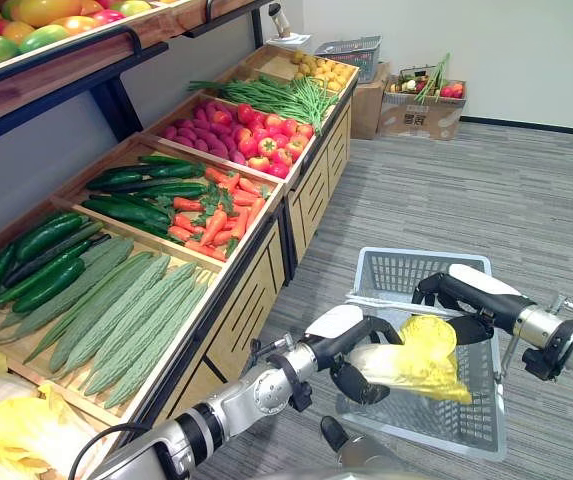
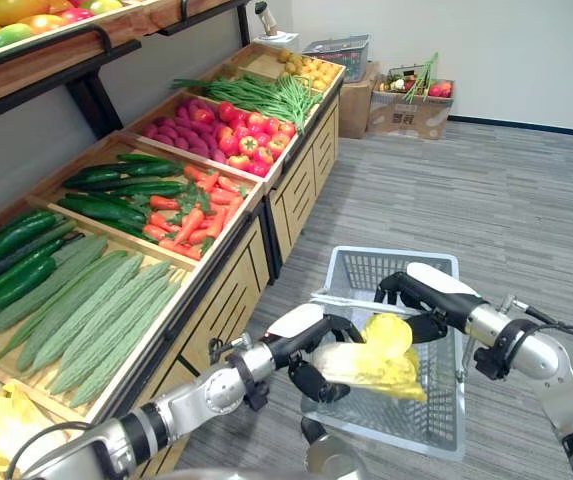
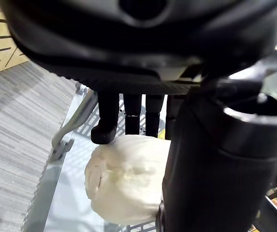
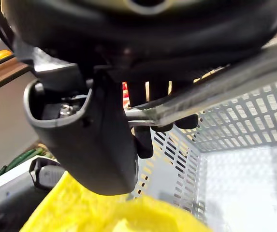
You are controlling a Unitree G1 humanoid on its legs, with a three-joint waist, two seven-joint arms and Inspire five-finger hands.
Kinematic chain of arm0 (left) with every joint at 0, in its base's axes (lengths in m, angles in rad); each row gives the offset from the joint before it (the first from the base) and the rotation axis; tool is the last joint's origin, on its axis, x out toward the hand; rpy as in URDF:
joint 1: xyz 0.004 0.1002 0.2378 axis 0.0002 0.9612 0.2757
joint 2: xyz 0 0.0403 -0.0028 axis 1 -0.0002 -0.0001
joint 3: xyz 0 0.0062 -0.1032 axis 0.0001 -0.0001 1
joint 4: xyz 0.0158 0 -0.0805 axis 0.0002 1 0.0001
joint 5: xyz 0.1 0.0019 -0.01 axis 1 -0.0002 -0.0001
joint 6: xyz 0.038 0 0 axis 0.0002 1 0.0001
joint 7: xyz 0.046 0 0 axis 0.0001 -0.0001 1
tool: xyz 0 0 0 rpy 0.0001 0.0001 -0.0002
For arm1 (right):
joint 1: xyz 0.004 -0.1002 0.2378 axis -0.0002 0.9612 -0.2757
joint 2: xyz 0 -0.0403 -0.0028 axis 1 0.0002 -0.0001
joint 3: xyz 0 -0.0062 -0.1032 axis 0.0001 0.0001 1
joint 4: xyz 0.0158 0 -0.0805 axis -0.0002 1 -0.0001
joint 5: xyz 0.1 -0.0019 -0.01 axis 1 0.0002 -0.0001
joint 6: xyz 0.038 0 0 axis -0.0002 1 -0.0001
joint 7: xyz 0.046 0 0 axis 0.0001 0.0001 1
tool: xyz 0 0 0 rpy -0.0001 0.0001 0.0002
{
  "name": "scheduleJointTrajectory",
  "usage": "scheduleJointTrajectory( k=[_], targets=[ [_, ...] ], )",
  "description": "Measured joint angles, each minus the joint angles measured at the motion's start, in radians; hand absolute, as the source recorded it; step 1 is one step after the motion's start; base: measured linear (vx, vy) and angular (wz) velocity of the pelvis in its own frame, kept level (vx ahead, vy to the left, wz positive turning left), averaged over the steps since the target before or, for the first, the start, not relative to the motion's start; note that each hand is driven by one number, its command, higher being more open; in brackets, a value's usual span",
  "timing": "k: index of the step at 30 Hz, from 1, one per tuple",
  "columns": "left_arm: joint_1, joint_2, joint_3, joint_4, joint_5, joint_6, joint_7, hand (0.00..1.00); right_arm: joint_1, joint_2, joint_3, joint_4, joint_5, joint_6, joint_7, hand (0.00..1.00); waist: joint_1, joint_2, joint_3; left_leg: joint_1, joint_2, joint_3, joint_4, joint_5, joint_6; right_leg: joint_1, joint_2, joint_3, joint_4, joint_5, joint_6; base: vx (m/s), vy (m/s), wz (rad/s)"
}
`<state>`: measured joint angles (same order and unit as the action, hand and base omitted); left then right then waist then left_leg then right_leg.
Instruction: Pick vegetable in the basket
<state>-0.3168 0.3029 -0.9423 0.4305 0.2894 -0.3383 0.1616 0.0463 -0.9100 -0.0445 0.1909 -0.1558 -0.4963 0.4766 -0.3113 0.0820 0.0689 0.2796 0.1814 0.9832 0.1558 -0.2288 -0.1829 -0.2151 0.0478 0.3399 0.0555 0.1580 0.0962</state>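
Left eye view, lower centre: the left hand (image 1: 354,350) curls its fingers round a yellow cabbage (image 1: 421,365), stalk end in plain sight, over the grey basket (image 1: 406,268). To its right, the right hand (image 1: 453,288) hooks its fingers over the basket handle (image 4: 211,87).

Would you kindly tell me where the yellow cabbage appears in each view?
Left eye view: lower middle, the cabbage in the left hand, over the basket.
Right eye view: cabbage lower middle too.
Left wrist view: pale stem end above the basket floor.
Right wrist view: yellow leaves beside the basket wall.
Shared landmark: the grey basket.
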Motion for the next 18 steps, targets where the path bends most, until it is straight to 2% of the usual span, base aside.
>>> scheduleJointTrajectory(
  k=[12, 18],
  targets=[
    [0.018, -0.04, -0.003, 0.035, 0.016, 0.005, 0.03, 1.0, -0.03, 0.011, 0.027, -0.002, 0.01, -0.006, -0.001, 0.0, -0.003, -0.003, 0.002, -0.003, -0.004, 0.007, -0.004, 0.0, -0.001, -0.01, 0.002, 0.007, 0.005, 0.0, 0.0, 0.03, -0.009, -0.01],
    [0.018, -0.044, -0.003, 0.035, 0.016, 0.029, 0.046, 1.0, -0.033, 0.019, 0.028, -0.002, 0.01, -0.006, -0.001, 0.0, -0.002, -0.007, 0.005, -0.003, -0.004, 0.012, -0.005, 0.0, -0.001, -0.011, 0.004, 0.01, 0.005, 0.0, 0.0, 0.04, -0.009, -0.02]
  ],
)
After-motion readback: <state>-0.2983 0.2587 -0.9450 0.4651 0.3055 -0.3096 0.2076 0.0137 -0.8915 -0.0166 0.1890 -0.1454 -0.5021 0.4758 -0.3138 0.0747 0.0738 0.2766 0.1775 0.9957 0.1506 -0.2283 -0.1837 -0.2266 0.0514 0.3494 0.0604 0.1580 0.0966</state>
